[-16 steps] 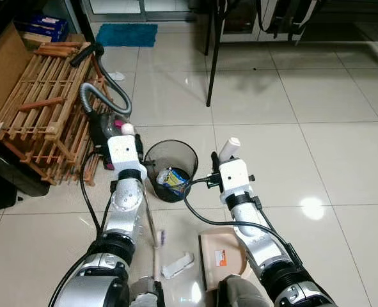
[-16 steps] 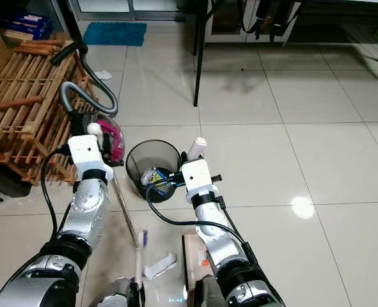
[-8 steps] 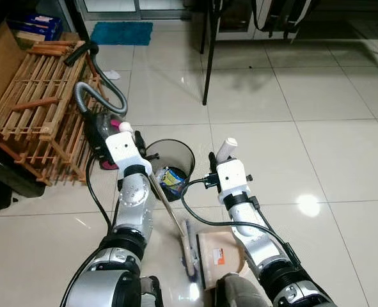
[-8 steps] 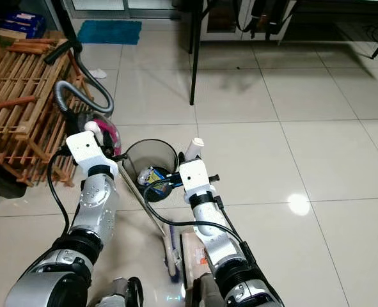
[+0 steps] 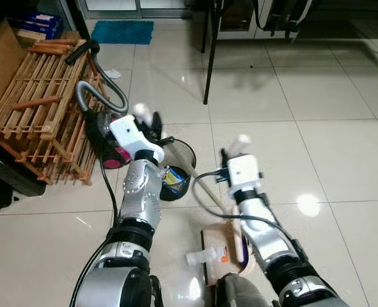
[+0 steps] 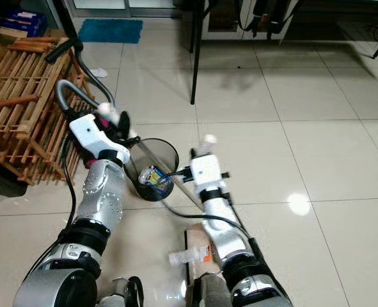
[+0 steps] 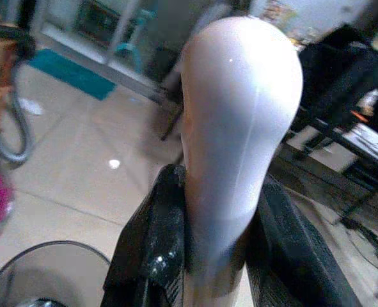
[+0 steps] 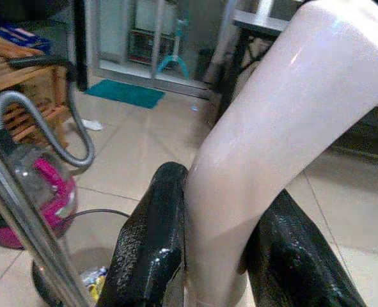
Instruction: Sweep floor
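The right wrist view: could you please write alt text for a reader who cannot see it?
The right gripper has its two black fingers shut on a pale, glossy handle. Beyond it lie a tiled floor, a pink vacuum cleaner with a grey hose, and a teal mat.

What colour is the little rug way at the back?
Teal blue rug, clearest in the left eye view.
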